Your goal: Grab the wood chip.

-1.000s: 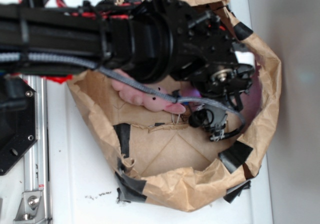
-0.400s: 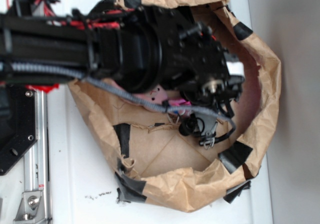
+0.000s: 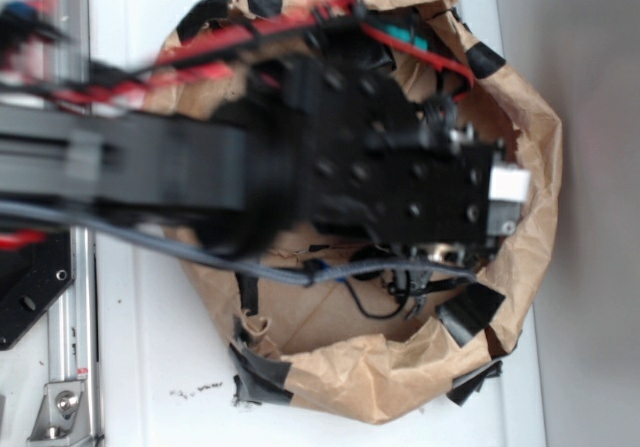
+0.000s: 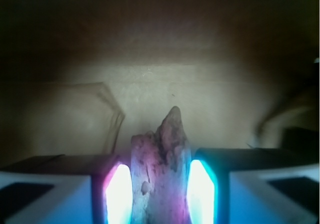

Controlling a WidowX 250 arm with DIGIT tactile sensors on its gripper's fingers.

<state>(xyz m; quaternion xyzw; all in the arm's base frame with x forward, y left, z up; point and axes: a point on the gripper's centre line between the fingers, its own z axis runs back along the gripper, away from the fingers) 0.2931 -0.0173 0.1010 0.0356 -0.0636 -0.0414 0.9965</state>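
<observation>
In the wrist view the wood chip (image 4: 161, 169) is a rough, brownish, jagged piece standing between my two lit pads. The left pad (image 4: 118, 194) and the right pad (image 4: 200, 194) press close against its sides. My gripper (image 4: 160, 196) is shut on the chip, whose pointed end sticks out beyond the fingertips. Behind it lies the brown paper floor of the bag. In the exterior view the black arm (image 3: 400, 182) reaches into the paper bag (image 3: 535, 167) and hides both the gripper and the chip.
The crumpled bag walls ring the arm, patched with black tape (image 3: 468, 312). A grey cable (image 3: 250, 267) trails from the arm across the bag. A metal rail (image 3: 70, 347) runs along the white table's (image 3: 160, 357) left side.
The arm has swung down and across the bag, blurred with motion. It now covers the pink plush and the gripper head that showed earlier.
</observation>
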